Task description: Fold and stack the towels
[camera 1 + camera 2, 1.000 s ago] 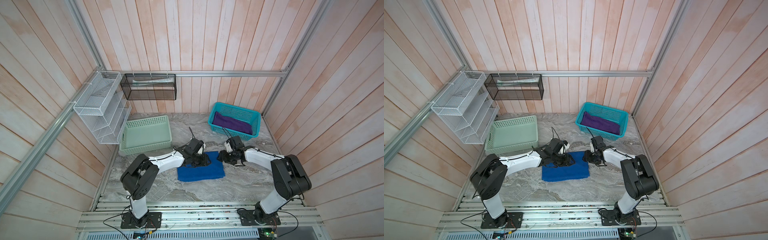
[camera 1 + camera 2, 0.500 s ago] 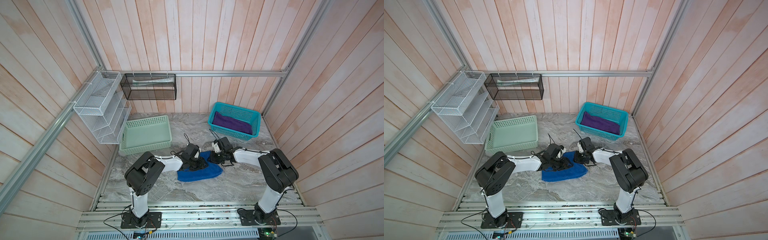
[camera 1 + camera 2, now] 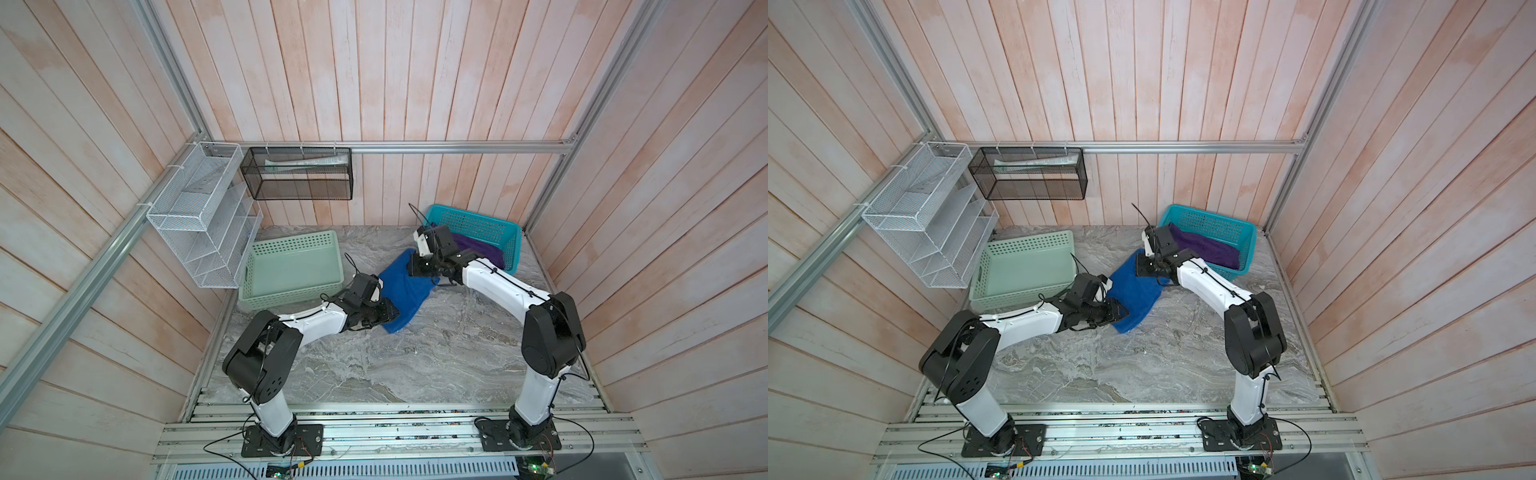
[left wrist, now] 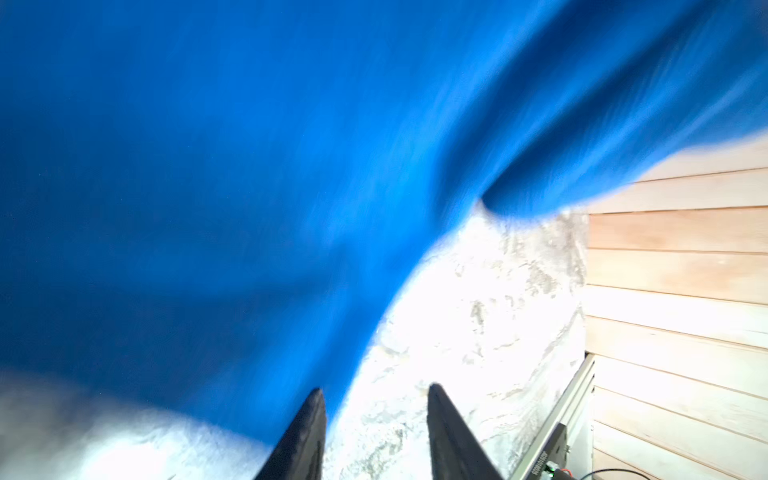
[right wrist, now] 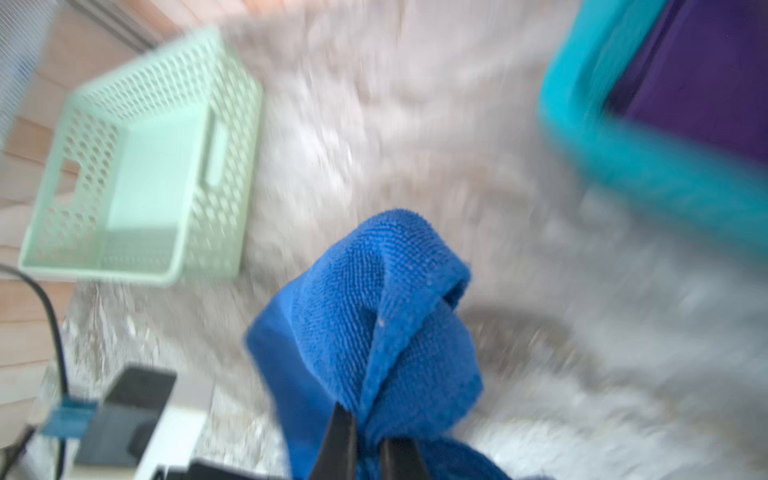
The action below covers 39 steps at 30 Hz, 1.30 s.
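Stereo pair high, wrist cameras close
Both top views look steeply down onto the whole marble table (image 3: 415, 365); both wrist views face the blue towel (image 5: 374, 311) at close range.

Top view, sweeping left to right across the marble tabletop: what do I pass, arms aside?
Mint-green perforated plastic basket → royal blue terry towel → teal plastic basket holding the purple towel.

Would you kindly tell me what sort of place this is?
Likely a robot lab test cell: plank walls framed by aluminium rails, with left arm and right arm bolted before a marbled tabletop.
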Available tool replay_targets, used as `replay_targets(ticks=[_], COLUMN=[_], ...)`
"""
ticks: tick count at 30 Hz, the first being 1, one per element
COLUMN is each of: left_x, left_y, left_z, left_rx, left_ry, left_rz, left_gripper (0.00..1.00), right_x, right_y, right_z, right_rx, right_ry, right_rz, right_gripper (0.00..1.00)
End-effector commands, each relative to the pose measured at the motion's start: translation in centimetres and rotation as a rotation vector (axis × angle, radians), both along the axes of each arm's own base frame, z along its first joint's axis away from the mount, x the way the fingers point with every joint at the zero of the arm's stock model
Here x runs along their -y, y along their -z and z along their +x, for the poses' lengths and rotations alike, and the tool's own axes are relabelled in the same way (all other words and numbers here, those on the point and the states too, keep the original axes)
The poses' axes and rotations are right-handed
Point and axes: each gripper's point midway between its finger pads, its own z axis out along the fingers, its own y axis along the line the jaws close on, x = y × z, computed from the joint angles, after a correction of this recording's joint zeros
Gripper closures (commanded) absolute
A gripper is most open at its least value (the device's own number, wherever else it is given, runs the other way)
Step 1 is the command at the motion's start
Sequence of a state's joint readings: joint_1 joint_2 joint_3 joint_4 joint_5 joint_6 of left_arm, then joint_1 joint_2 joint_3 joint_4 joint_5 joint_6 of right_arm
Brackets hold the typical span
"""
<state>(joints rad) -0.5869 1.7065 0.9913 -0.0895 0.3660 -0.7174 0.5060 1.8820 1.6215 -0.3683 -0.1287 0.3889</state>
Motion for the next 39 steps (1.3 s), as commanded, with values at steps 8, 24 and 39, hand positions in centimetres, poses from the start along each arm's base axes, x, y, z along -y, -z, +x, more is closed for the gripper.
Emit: replay_targets(ticks=[8,24,39], left_x=[0.3,-0.4,-1.2], left_y=[0.5,-0.4,-2.8], left_z=[0.6,-0.1,-0.4], left_rx=[0.004,0.004,0.060], left_ry=[0.015,-0.018,-0.045], left_rz=[0.007,0.009,0.021], left_gripper=[0.58,0.58,0.58], right_x=[12.8,10.2,12.1], right_y=[4.0,10.1,-0.7], right_z=[15.0,1.9,-2.5], right_rx=[-0.008,-0.275,-0.135], right_ry=[0.234,0.044,0.098], right_rz=[-0.069,-0.007,-0.026], right_gripper=[1.00,1.00,1.00])
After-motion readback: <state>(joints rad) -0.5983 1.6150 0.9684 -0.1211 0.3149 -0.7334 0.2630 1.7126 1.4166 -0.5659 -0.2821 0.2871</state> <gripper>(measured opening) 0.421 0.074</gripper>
